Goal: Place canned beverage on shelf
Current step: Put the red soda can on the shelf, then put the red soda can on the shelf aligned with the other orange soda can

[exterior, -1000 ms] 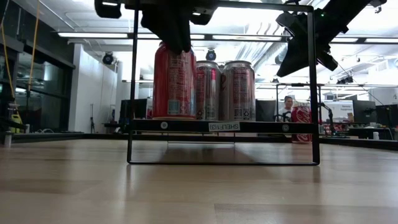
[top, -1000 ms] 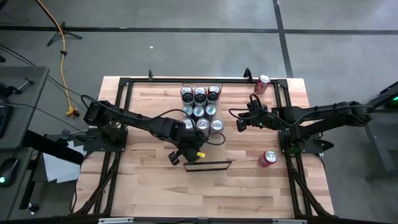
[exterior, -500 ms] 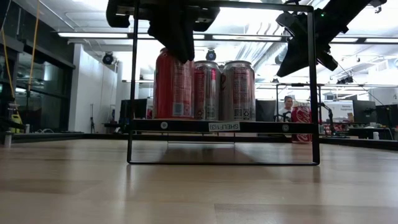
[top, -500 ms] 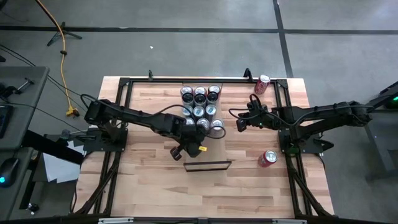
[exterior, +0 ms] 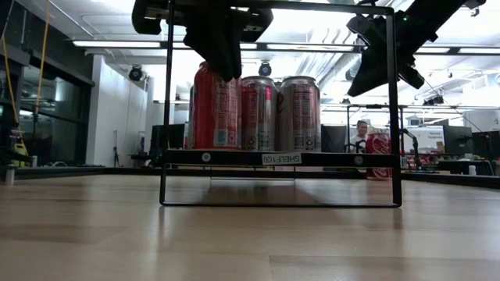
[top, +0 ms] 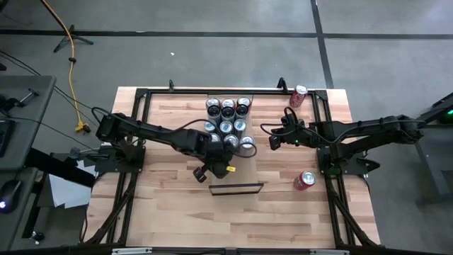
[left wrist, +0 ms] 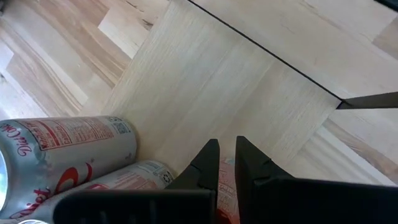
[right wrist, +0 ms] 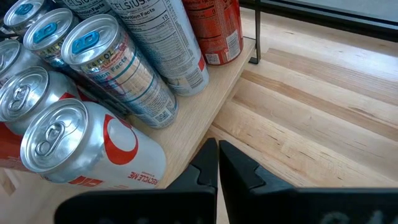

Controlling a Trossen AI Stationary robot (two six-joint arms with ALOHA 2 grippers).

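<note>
Fingers of our left hand (left wrist: pixel 224 163) are pressing nearly together and gripping nothing, hovering over the pale plain-wood shelf (left wrist: pixel 236 81) beside a silver-and-red beverage can (left wrist: pixel 68 146). Our right hand (right wrist: pixel 217 163) is sitting pressed shut just off the shelf's edge, also empty, near the cluster of upright cans (top: pixel 228 122). Farther out, two red cans are standing on the striped wooden desk (top: pixel 170 198), one near us (top: pixel 305 180), one at the far corner (top: pixel 299 95).

The left arm (top: pixel 185 142) hides part of the can cluster (top: pixel 228 117); the shelf (left wrist: pixel 217 93) runs off-frame.
</note>
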